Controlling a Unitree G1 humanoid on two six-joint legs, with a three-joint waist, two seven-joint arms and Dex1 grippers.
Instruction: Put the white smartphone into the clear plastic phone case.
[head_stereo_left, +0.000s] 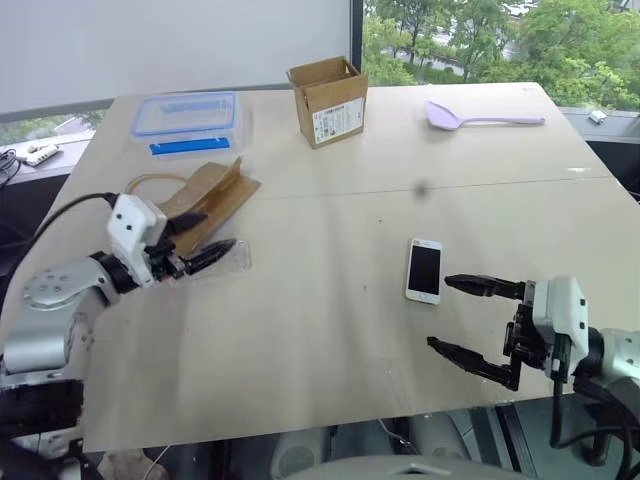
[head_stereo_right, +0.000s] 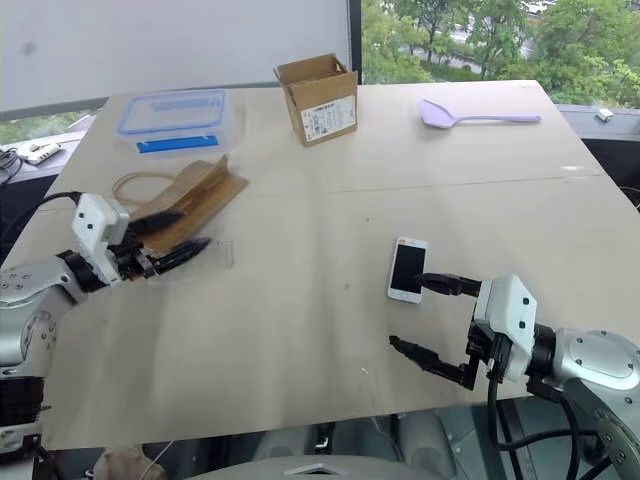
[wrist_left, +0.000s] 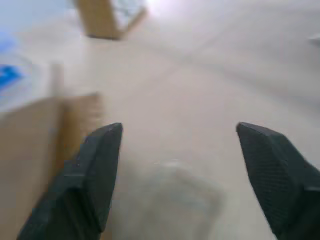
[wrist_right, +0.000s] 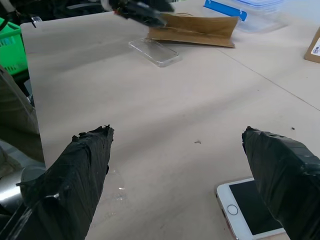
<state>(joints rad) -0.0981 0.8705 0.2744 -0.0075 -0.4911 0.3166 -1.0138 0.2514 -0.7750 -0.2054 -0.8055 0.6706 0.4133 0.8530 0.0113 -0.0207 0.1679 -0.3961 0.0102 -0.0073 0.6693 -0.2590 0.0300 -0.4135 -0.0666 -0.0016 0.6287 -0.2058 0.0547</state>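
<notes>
White smartphone (head_stereo_left: 424, 270) lies flat and screen up on the pale wooden table (head_stereo_left: 330, 330), toward your right-hand side, with its home button end nearest you. Your right gripper (head_stereo_left: 470, 320) hangs just beside it on the near side, fingers spread wide with nothing between them; the upper finger reaches toward the phone's right edge, though you cannot tell from the head views whether it touches. In the right wrist view the phone (wrist_right: 252, 210) sits just inside one finger, apart from the other. Well across the table on your left, the clear plastic phone case (wrist_right: 154, 52) lies flat on the wood, just beside a brown paper bag (head_stereo_left: 205, 200). Your left gripper (head_stereo_left: 200, 245) is at the case's left end, its fingers parted; the left wrist view shows them standing wide above the case (wrist_left: 170, 195) and closed on nothing. Farther back on the left rests a clear box with a blue-rimmed lid (head_stereo_left: 186, 122). An open cardboard box (head_stereo_left: 328, 100) stands near the far middle, and a lilac spoon (head_stereo_left: 480, 117) lies to its right.
</notes>
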